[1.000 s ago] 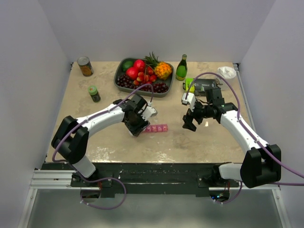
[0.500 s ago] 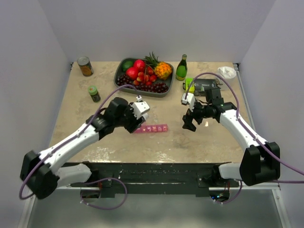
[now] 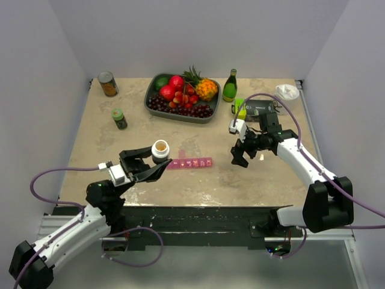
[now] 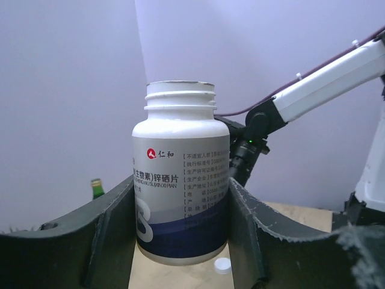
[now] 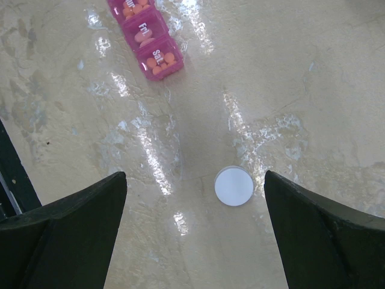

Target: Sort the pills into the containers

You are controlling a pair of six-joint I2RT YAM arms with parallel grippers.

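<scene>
The pink pill organiser strip [image 3: 191, 163] lies on the table centre. Its end compartments [image 5: 147, 36] hold orange pills, marked "fri" and "sat". My left gripper [image 3: 155, 161] is shut on an uncapped white pill bottle [image 3: 160, 149] and holds it upright above the table, left of the strip. In the left wrist view the bottle [image 4: 180, 180] sits between my fingers [image 4: 114, 235]. My right gripper [image 3: 240, 155] is open and empty, right of the strip. It hovers over a white round cap [image 5: 234, 186], which lies on the table between the jaws [image 5: 195, 241].
A dark tray of fruit [image 3: 207, 118] stands at the back centre, a green bottle [image 3: 230, 85] right of it. A can [image 3: 108, 84] and a green-capped jar [image 3: 119, 118] stand at the back left. A green and black object [image 3: 246, 108] and a white wad [image 3: 287, 91] sit back right.
My left arm has risen, lifting the bottle high above the table and turning it upright. My right gripper has stayed nearly still.
</scene>
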